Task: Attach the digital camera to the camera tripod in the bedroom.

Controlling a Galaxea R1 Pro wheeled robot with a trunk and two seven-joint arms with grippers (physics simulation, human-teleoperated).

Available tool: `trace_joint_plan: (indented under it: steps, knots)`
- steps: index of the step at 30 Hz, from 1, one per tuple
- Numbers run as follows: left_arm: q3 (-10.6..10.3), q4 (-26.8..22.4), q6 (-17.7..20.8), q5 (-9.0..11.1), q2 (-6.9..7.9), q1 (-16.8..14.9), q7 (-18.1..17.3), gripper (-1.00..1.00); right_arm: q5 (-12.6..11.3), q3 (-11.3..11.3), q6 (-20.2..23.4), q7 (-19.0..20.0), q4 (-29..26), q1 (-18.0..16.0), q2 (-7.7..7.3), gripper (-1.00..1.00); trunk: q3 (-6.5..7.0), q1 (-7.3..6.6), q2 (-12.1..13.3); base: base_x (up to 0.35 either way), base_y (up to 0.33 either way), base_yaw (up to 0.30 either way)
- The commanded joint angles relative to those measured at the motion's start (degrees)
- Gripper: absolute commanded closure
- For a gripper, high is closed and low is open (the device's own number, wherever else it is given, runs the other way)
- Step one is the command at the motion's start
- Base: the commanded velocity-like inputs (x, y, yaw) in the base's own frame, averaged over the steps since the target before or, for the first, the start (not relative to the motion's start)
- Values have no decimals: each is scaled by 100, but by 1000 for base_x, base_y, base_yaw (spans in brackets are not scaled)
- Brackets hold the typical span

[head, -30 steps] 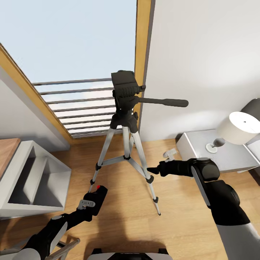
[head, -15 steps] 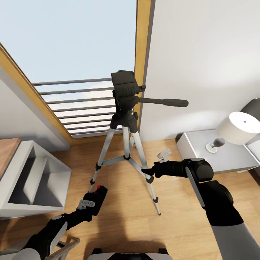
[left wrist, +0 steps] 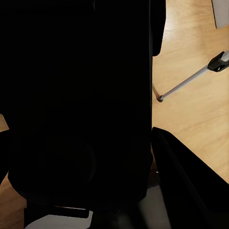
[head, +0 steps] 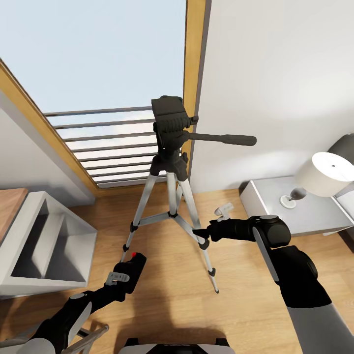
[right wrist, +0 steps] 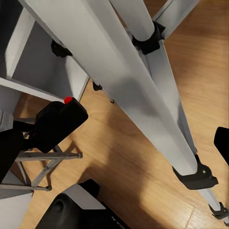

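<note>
The camera tripod (head: 169,162) stands on the wood floor before the window, its black head (head: 169,120) bare on top and its pan handle (head: 223,139) pointing right. My left gripper (head: 123,278) is low at the front left, shut on the digital camera (head: 132,268), whose red button (head: 133,254) faces up. My right gripper (head: 199,233) reaches in from the right to the tripod's right front leg (head: 196,221) and looks open. In the right wrist view that silver leg (right wrist: 124,86) runs close past one black fingertip (right wrist: 223,143), with the camera (right wrist: 57,124) beyond it. The left wrist view is mostly dark, with a tripod leg (left wrist: 191,81) at the side.
A grey open shelf unit (head: 44,241) stands at the left. A grey nightstand (head: 314,214) with a white lamp (head: 324,174) is at the right. The window railing (head: 103,147) and a wall are behind the tripod. A low grey folding frame (head: 91,334) lies near my base.
My right gripper moved left, up to the tripod's right front leg, then held still. The left gripper and the camera have not moved.
</note>
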Motion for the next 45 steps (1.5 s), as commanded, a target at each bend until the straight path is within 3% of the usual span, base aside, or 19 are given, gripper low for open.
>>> trace_joint_plan:
  steps: [1,3,8,11,14,19,33,40,45]
  knots:
    - [-23,-11,50,56,7,-2,-6,100,21,4,25,22,-5,-5,-3,-100,-8,3,-10,0,0,0]
    - [-23,-12,50,56,9,-2,-6,100,21,4,25,20,-5,-5,-3,-100,-8,3,-10,0,0,0]
    - [154,-175,-91,264,174,7,-75,100,188,-158,-140,-142,157,-167,159,-100,-8,3,-10,0,0,0]
    - [261,-272,-171,239,222,7,-58,100,283,-129,-236,-238,253,-212,256,-100,-8,3,-10,0,0,0]
    - [367,-370,-253,363,291,7,-59,100,207,-114,-334,-334,191,-115,157,-100,-8,3,-10,0,0,0]
    - [538,-534,-363,404,321,7,-90,100,169,-112,-498,-495,94,-36,-4,-100,-8,3,-10,0,0,0]
    - [997,-868,-389,423,317,7,-128,100,153,-125,-649,-603,-8,-23,3,-100,-8,3,-10,0,0,0]
    - [1224,-898,-390,418,313,7,-131,100,152,-120,-867,-828,-21,-23,220,-100,-8,3,-10,0,0,0]
    - [1226,-910,-395,417,313,7,-135,100,147,-120,-1027,-988,-19,-23,381,-100,-8,3,-10,0,0,0]
